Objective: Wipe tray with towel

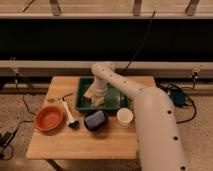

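The green tray [114, 99] lies on the far middle of the wooden table. My gripper [96, 96] reaches down into the tray's left half, with the white arm arching over from the right. A pale cloth, the towel [89, 93], shows under and just left of the gripper, lying against the tray floor. A tan block [101, 102] lies in the tray just left of the gripper, toward the left rim. The wrist hides the point of contact with the towel.
An orange bowl [48, 118] stands at the front left. A white-handled brush [68, 111] lies beside it. A dark blue object with a black rim [95, 120] and a white cup [125, 116] stand in front of the tray. A utensil [60, 97] lies to the tray's left. Cables run along the floor at the right.
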Controlling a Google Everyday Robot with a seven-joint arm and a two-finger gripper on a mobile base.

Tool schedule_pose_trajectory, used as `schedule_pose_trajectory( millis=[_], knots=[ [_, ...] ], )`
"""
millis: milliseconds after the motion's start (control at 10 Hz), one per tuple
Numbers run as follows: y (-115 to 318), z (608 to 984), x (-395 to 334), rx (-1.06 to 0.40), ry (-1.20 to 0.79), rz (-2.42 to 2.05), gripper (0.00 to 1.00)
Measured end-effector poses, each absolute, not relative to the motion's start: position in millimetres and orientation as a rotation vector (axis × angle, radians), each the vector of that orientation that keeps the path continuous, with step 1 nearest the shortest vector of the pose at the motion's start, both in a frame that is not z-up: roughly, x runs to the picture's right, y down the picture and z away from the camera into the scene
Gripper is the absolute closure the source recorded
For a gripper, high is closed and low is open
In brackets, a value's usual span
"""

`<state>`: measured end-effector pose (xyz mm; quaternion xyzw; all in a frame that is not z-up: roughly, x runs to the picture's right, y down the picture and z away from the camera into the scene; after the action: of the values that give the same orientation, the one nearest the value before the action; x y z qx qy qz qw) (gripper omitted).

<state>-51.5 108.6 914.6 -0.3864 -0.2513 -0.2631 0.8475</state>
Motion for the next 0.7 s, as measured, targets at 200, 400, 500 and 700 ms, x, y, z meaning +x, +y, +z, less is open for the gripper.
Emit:
schedule_pose_trajectory(
  millis=[200,400,500,700],
  knots=[
    [112.2,911.9,-15.7,-0.840,-0.486,-0.516,1.00],
    [110.1,913.1,14.7,-0.847,-0.444,-0.471,1.00],
    [105.8,915.8,39.4,-0.846,-0.409,-0.434,1.00],
    [91.9,926.8,70.6,-0.839,-0.353,-0.377,1.00]
  ],
)
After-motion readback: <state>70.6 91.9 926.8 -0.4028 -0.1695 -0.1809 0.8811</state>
